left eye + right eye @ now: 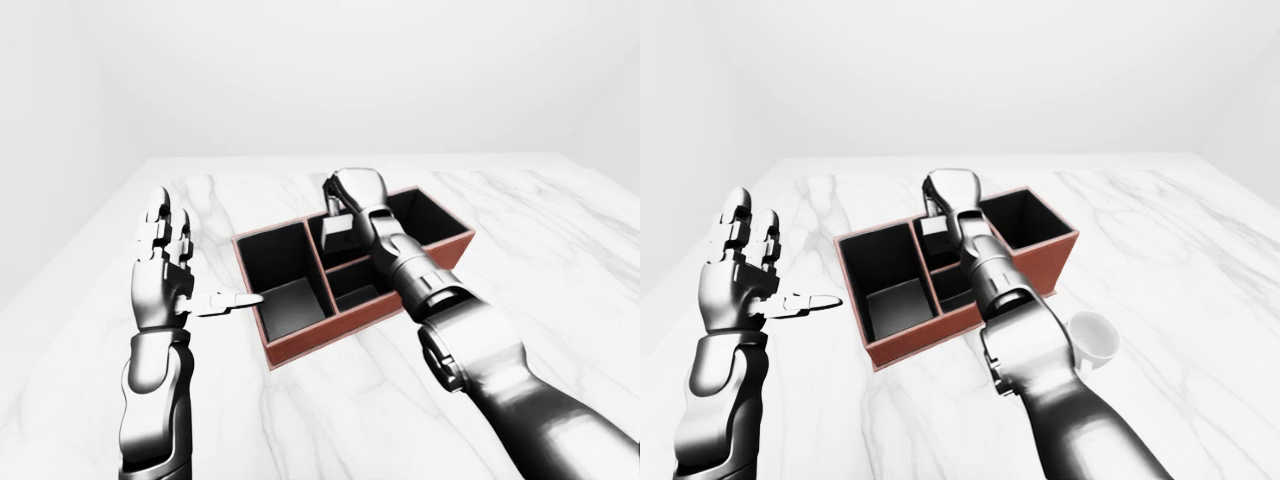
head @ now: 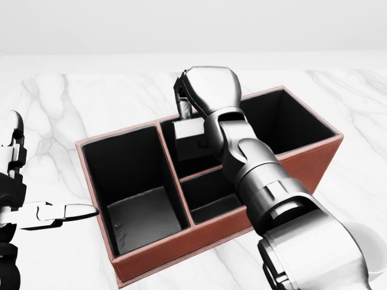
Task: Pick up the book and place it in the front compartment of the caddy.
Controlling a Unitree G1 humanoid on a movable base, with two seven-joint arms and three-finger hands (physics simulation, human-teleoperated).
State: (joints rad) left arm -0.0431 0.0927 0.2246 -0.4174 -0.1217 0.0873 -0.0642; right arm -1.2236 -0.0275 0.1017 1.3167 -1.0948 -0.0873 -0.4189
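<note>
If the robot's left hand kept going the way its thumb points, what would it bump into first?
Probably the reddish-brown caddy. The left hand is open beside it, thumb aimed at the wall of the big left compartment. Nothing shows between them, though depth is hard to judge.

The right hand (image 2: 192, 103) reaches far out on a stretched arm, fingers closed. The left hand (image 1: 163, 275) stands raised, fingers spread upward, thumb pointing sideways

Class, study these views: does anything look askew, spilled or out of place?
Nothing is spilled. The caddy sits skewed on the marble table, and the right hand holds the book half-lowered into a middle compartment.
</note>
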